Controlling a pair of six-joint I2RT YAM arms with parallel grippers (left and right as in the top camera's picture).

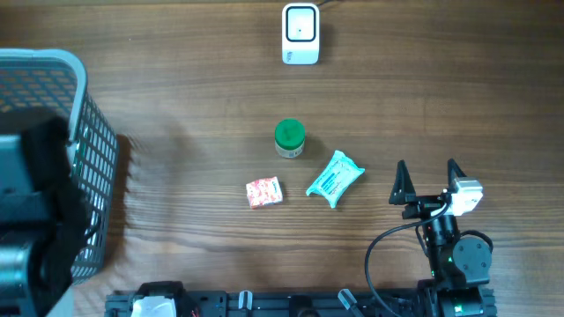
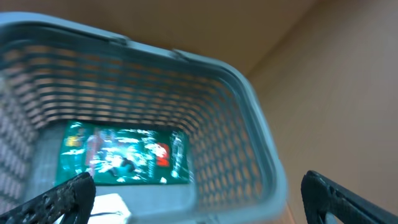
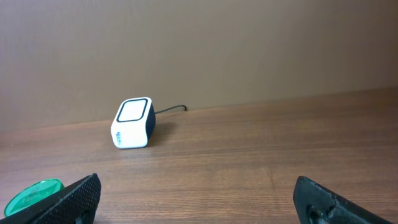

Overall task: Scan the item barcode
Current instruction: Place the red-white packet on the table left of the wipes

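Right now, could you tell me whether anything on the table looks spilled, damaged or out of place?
Nothing stands out. The scanner sits upright, the green-lidded jar stands lid up, the red packet and teal packet lie flat and apart, and a green packet lies inside the basket. No spill shows.

Overhead: looks straight down from well above the desk (image 1: 176, 106), far enough to take in basket (image 1: 95, 150) at the left edge and scanner (image 1: 300, 33) at the top. Left wrist: close, tilted down into the same basket (image 2: 205, 112), left jaws at the bottom corners. Right wrist: low over the desk, facing level toward the scanner (image 3: 132, 122) and wall (image 3: 249, 50), right jaws at the bottom corners; shares green lid (image 3: 31, 194) with overhead.
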